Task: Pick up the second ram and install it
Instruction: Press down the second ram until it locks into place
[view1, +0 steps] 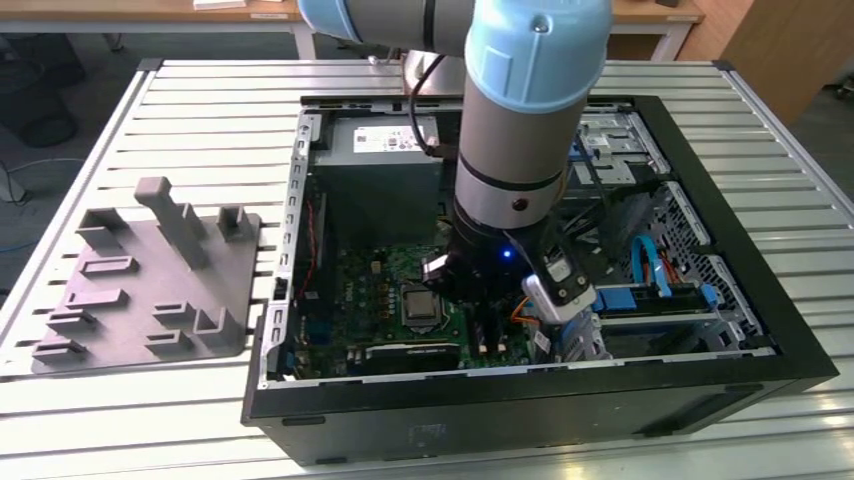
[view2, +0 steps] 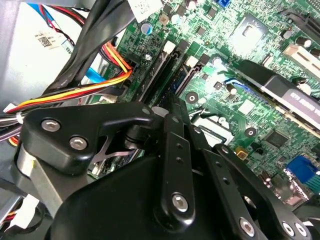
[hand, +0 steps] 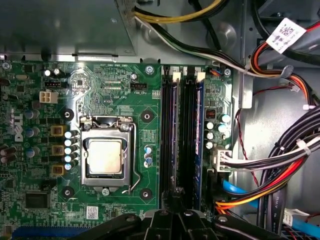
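We see the black metal gripper (hand: 175, 212) low inside the open black computer case (view1: 747, 300), over the green board (hand: 125, 90). The slim dark second ram (hand: 199, 145) seems to stand in its long slot just ahead of the gripper. The gripper is shut, with nothing in it.

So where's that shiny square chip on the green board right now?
In the first wrist view, the processor sits in its metal socket on the green motherboard, beside the long dark memory slots. In the exterior view it lies just below the arm's wrist, inside the open computer case.
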